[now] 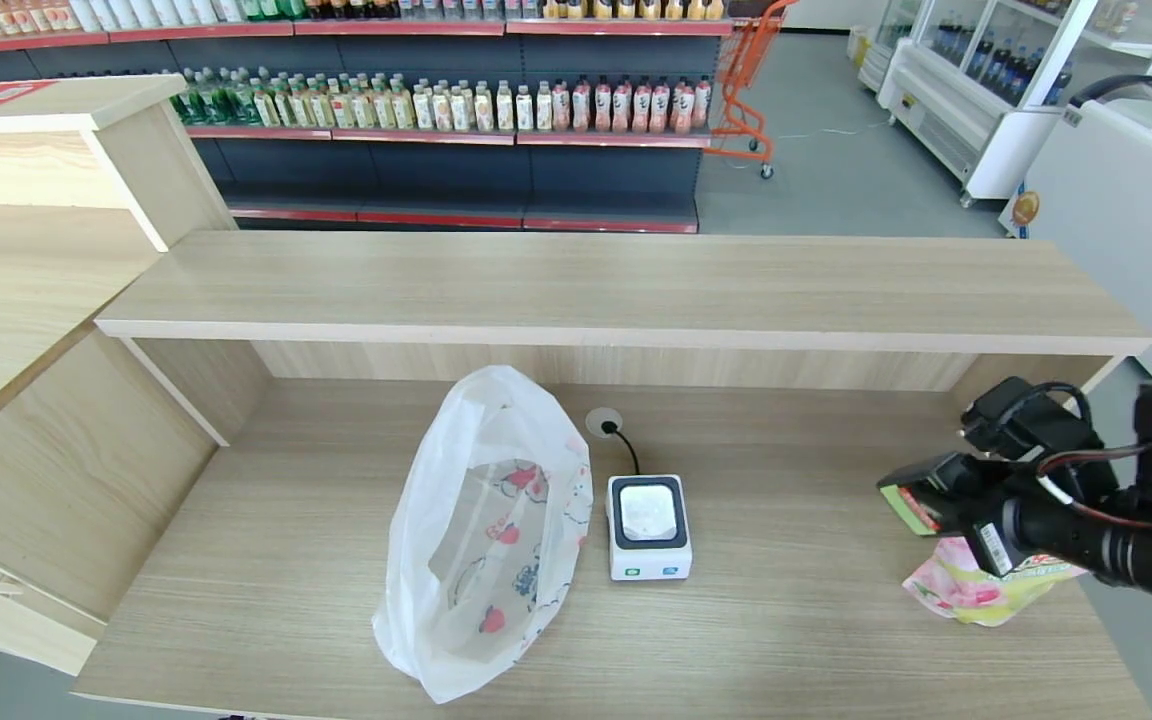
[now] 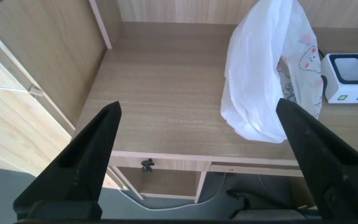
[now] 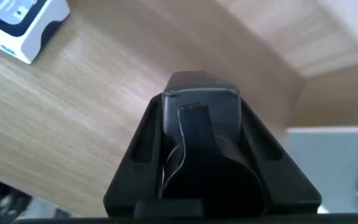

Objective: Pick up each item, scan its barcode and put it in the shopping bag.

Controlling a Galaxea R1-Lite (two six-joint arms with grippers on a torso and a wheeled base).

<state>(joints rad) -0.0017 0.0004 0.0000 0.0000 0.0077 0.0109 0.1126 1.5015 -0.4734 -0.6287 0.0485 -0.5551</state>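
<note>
Right gripper (image 1: 928, 497) clamps a green box (image 1: 901, 505) over the counter's (image 1: 786, 620) right end, above a pink pouch (image 1: 966, 592). Left gripper (image 2: 197, 104) is wide open and holds nothing. White bag (image 1: 481, 530) sits just beside the scanner (image 1: 648, 525).

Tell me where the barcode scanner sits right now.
In the head view the barcode scanner stands on the counter just right of the white shopping bag, its cable running back to a grommet.
</note>
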